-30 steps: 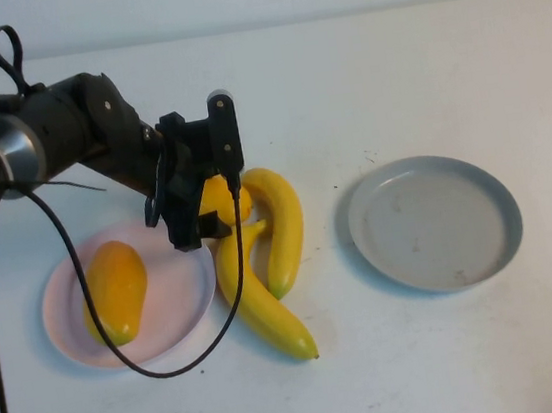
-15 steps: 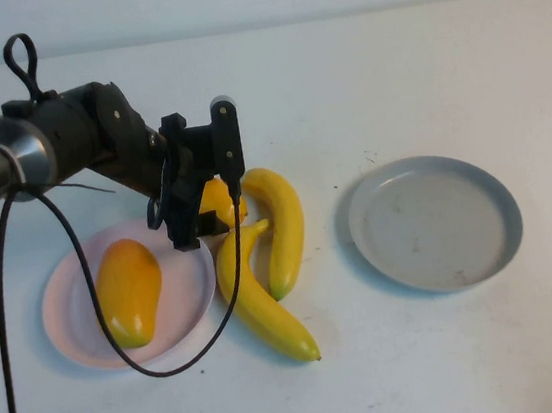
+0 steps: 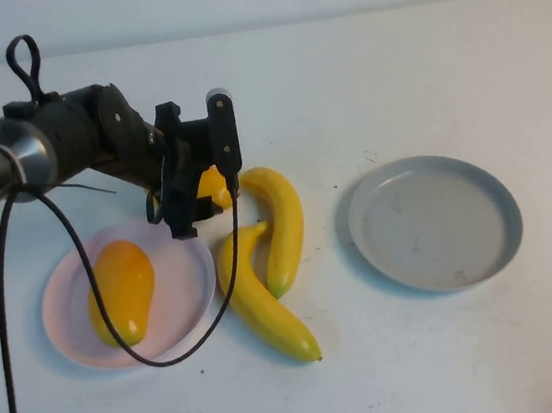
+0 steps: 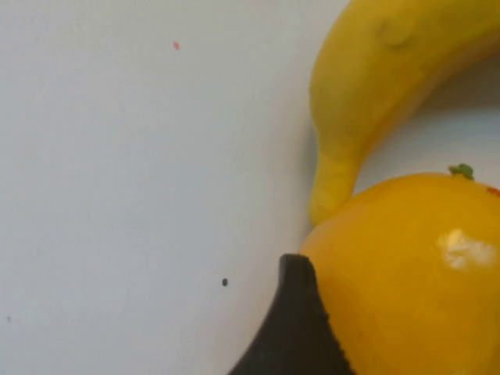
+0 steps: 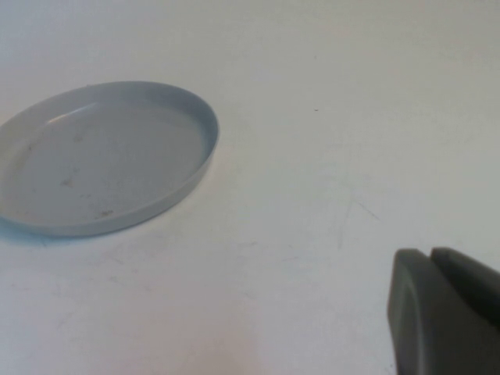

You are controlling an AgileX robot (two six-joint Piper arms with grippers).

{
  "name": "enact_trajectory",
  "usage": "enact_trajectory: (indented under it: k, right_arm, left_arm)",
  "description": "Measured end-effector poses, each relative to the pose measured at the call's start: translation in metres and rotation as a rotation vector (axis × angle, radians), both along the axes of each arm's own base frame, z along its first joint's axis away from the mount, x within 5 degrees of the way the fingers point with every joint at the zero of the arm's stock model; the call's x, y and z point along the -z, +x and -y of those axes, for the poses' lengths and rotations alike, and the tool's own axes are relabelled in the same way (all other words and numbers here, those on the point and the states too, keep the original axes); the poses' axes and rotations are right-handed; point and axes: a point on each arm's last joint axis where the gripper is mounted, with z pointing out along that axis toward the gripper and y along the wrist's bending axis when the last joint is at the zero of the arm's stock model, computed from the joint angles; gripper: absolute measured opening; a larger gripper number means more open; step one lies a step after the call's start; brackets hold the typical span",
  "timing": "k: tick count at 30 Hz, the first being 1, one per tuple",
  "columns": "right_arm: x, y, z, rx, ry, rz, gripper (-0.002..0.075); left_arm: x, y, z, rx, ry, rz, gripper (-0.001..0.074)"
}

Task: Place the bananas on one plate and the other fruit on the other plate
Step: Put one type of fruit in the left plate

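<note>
My left gripper [image 3: 196, 190] is closing on one orange-yellow mango-like fruit [image 3: 215, 185] just behind the pale pink plate [image 3: 189, 278], beside the bananas. In the left wrist view this fruit [image 4: 414, 273] presses against one dark finger [image 4: 295, 332]. The second mango-like fruit [image 3: 121, 291] lies on the pink plate. Two bananas [image 3: 280, 224] [image 3: 264, 307] lie on the table between the plates; one banana's end [image 4: 375, 78] shows in the left wrist view. The grey plate [image 3: 434, 222] is empty at the right. My right gripper [image 5: 431, 254] is shut and empty, near the grey plate [image 5: 101, 156].
A black cable [image 3: 84, 280] hangs from the left arm and loops over the pink plate and the table in front of it. White table [image 3: 392, 81] lies all around.
My left gripper has dipped and moved slightly away, and is closing on the mango-like fruit. The front banana has shifted a little. The fruit on the pink plate has rocked slightly.
</note>
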Motion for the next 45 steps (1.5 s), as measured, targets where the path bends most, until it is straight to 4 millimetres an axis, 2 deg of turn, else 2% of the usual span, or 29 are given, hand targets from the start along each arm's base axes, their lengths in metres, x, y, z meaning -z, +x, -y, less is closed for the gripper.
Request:
enact_trajectory:
  k: [4,11,17,21,26,31,38,45]
  right_arm:
    - [0.000,0.000,0.000,0.000,0.000,0.000,-0.0017]
    - [0.000,0.000,0.000,0.000,0.000,0.000,-0.0017]
    - [0.000,0.000,0.000,0.000,0.000,0.000,-0.0017]
    - [0.000,0.000,0.000,0.000,0.000,0.000,-0.0017]
    - [0.000,0.000,0.000,0.000,0.000,0.000,-0.0017]
    - [0.000,0.000,0.000,0.000,0.000,0.000,-0.0017]
    - [0.000,0.000,0.000,0.000,0.000,0.000,-0.0017]
    - [0.000,0.000,0.000,0.000,0.000,0.000,-0.0017]
  left_arm:
    - [-0.017,-0.003,0.002,-0.041,-0.072,0.016,0.0480]
    - [-0.085,-0.027,-0.001,-0.247,-0.295,-0.005,0.0469]
    - [-0.141,-0.063,-0.010,-0.644,-0.635,-0.226,0.0464]
    - [-0.157,-0.087,-0.016,-0.843,-0.722,-0.406,0.0463]
    - [-0.151,-0.103,-0.022,-0.943,-0.597,-0.552,0.0461]
    - [-0.141,-0.109,-0.031,-1.056,-0.462,-0.597,0.0455]
    - [-0.115,-0.093,-0.032,-1.213,-0.407,-0.610,0.0454]
    - [-0.070,-0.074,-0.009,-1.229,-0.340,-0.649,0.0447]
